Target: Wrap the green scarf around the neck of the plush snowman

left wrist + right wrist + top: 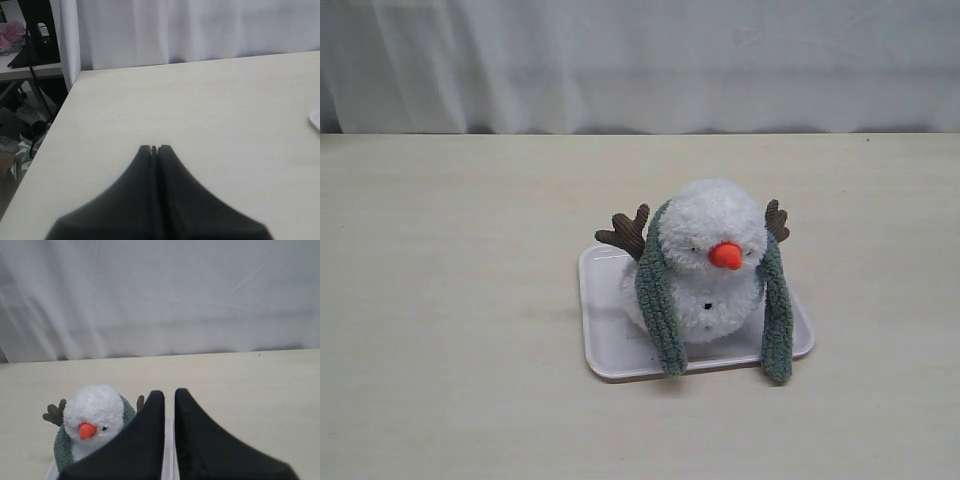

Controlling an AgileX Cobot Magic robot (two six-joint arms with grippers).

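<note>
Exterior view: the small fluffy white plush snowman (712, 215) sits on a white rectangular tray (605, 345). The fuzzy grey-green fleece scarf (658, 300) lies behind its neck, both ends hanging in front. My left gripper (154, 148) is clenched and empty. My right gripper (169, 392) is barely parted and empty. I'd pinch one end low and cross it gently under the nose.

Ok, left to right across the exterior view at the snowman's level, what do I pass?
Brown twig arm → scarf end → snowman's orange nose → other scarf end. The right twig arm overlaps that strand, so I left it out.
</note>
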